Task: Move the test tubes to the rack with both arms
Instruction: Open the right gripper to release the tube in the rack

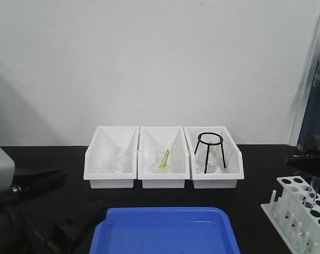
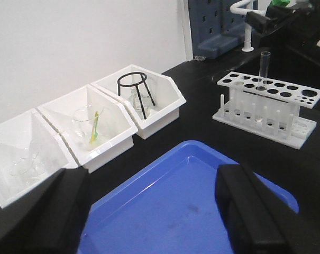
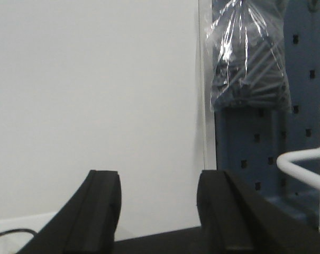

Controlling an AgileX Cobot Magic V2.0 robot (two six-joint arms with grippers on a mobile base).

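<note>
Black surface [image 1: 255, 174] carried a blue plastic tray [image 2: 191, 201], then the white holed plastic rack [image 2: 268, 103] at right, one slim clear glass test tube [image 2: 265, 69] upright in it. Left claw [image 2: 154, 211] apart, empty; right claw [image 3: 160, 211] apart, empty.

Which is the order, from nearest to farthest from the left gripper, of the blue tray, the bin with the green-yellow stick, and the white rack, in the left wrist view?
Measured from the left gripper:
1. The blue tray, directly under and between the open fingers.
2. The bin with the green-yellow stick, ahead and slightly left, behind the tray.
3. The white rack, far right, holding one upright test tube.
</note>
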